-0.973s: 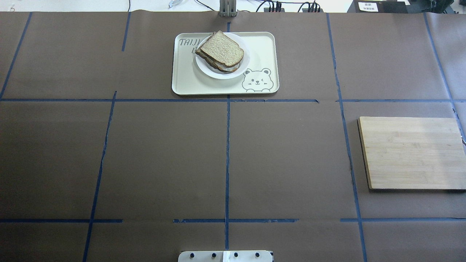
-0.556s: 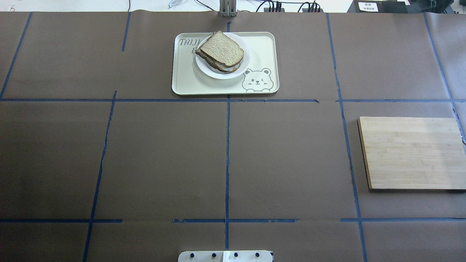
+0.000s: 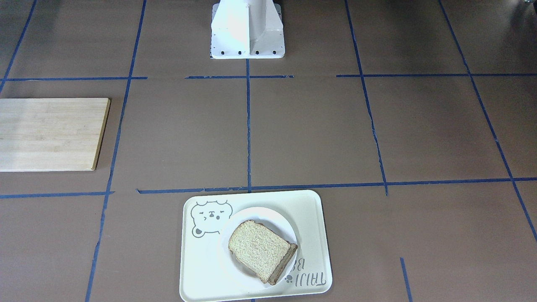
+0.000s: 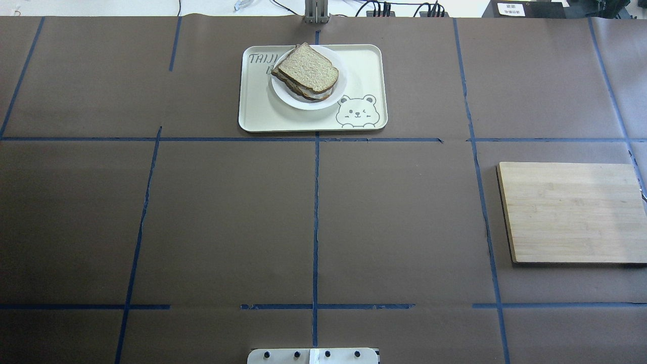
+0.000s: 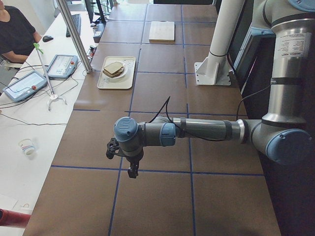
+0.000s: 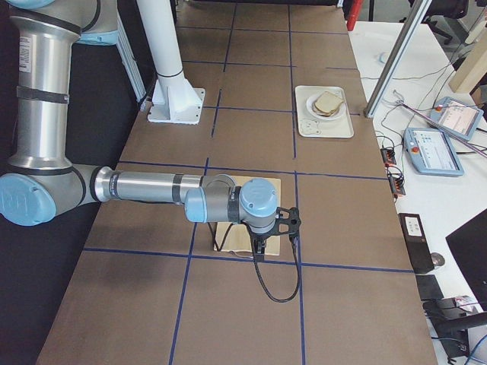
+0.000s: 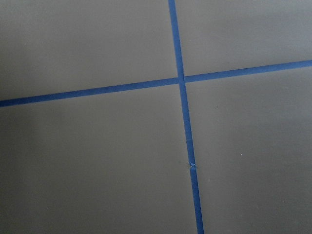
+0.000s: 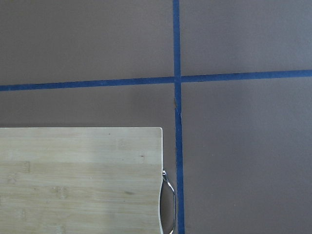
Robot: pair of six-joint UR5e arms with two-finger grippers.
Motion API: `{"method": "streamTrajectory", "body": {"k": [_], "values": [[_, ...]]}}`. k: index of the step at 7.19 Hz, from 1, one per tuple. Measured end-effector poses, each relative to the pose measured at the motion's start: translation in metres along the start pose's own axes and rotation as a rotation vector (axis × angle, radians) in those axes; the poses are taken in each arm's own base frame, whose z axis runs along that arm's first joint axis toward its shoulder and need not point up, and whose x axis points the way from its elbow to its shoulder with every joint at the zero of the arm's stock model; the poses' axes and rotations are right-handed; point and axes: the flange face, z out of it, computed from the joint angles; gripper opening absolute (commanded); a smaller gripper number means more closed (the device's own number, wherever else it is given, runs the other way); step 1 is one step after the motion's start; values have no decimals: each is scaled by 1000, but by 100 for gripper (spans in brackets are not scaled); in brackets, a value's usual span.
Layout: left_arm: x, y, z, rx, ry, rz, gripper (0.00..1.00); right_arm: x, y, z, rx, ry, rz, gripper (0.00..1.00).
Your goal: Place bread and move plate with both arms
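The bread (image 4: 308, 68) lies topmost on a small stack on the plate (image 4: 326, 104). One crust corner reaches the plate's far rim, and another slice shows beneath its near edge. The plate sits inside the cream tray (image 4: 366, 65), toward the tray's far left corner in the overhead view, where it covers part of the lettering; the bear drawing at the near right corner is bare. The tray rests near the far edge of the surface (image 4: 227, 217), straddling the centre tape line, with its near edge just short of a crosswise blue tape line. A wide stretch of brown surface, crossed only by tape lines, separates that edge from the white base (image 3: 247, 29). A wooden cutting board (image 4: 571, 212) lies flat on the robot's right, well apart from the tray, its outer edge meeting the overhead picture's border. The left arm (image 5: 197, 130) reaches out level over the left end of the surface, and the left pincer (image 5: 112, 147) hangs above a crossing of tape lines. The right arm (image 6: 144, 186) is stretched out likewise, with the right pincer (image 6: 293, 226) above the board's corner, where a metal handle (image 8: 168, 200) runs along the board's edge. Whether either pincer is spread or pressed together cannot be told from these side views.
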Motion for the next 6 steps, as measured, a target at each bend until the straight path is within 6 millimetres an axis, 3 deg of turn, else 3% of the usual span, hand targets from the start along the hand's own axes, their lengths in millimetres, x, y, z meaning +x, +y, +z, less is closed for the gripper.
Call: {"method": "streamTrajectory", "body": {"k": [6], "values": [[-4,4,6,-8,-1,-63,100,1,1,1,-1,1,0,100]]}}
